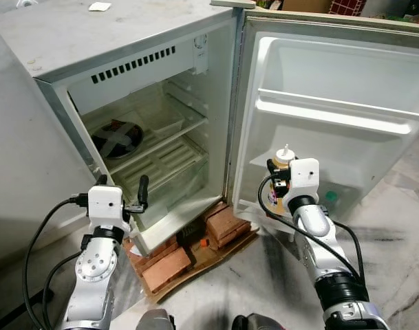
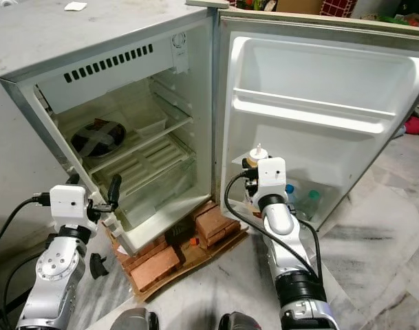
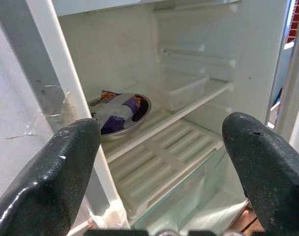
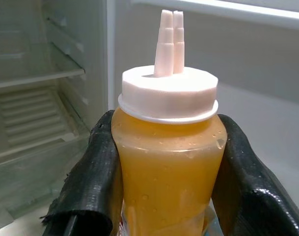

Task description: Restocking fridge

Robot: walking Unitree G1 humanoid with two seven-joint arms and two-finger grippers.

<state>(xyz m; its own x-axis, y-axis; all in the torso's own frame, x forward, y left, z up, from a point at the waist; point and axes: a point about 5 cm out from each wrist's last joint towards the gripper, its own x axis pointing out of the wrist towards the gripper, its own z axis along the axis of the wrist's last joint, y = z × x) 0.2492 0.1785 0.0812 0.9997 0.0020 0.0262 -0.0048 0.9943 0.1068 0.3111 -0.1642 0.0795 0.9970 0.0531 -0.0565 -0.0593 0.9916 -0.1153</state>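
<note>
Sauce bottle [image 4: 166, 162], orange stuff with a white nozzle cap, sits clamped in the right tool [image 1: 281, 180] by the open fridge door [image 1: 347, 89]. Left tool [image 1: 130, 196] hangs spread apart near the shelves [image 1: 161, 148].

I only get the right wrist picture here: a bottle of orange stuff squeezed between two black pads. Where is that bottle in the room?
Observer: The right gripper holds the orange sauce bottle upright, in front of the open fridge door, low down near the door's bottom shelf.
Operator: Is anything in that door already?
Observer: Yes, some bottles with blue and green caps stand in the bottom door shelf, behind the arm.
Operator: And the other arm?
Observer: The left gripper is open, raised at the fridge's lower front edge.
Operator: Any food inside?
Observer: A dark bowl with wrapped contents sits on the upper shelf.
</note>
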